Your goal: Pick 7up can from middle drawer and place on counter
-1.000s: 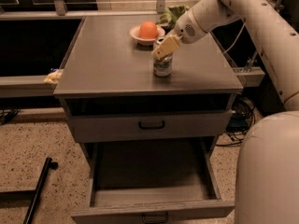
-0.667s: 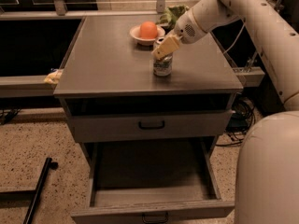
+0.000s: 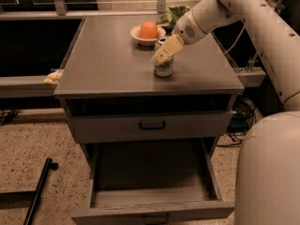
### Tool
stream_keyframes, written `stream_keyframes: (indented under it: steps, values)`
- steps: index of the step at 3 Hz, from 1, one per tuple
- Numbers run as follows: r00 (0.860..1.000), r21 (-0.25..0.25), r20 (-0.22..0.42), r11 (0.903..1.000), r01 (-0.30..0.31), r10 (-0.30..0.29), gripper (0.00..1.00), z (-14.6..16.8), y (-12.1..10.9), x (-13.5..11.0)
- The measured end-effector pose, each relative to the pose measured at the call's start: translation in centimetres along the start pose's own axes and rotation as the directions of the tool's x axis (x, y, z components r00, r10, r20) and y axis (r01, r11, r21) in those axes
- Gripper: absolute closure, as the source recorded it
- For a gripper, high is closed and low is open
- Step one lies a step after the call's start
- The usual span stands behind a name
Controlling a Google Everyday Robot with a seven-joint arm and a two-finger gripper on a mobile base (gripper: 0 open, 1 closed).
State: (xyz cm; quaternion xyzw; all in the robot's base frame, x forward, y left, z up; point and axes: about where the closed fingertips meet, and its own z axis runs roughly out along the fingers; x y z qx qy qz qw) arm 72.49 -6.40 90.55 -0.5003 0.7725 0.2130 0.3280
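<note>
The 7up can (image 3: pixel 163 69) stands upright on the grey counter (image 3: pixel 108 55), right of its middle. My gripper (image 3: pixel 164 54) comes down from the upper right on the white arm and sits at the can's top, covering its lid. The middle drawer (image 3: pixel 150 212) is pulled out low at the front. Its tray shows nothing inside. The taller drawer front (image 3: pixel 150 125) above it is closed.
An orange (image 3: pixel 149 30) lies in a white bowl (image 3: pixel 138 33) at the back of the counter, just behind the can. A green bag (image 3: pixel 172 14) lies next to it. My white body (image 3: pixel 269 172) fills the lower right. A black bar (image 3: pixel 40 191) lies on the floor at the left.
</note>
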Motion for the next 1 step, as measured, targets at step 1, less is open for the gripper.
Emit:
stream_keyframes:
  steps: [1]
  values:
    - [1.0, 0.0, 0.0, 1.0, 0.0, 0.0, 0.0, 0.0, 0.0, 0.0]
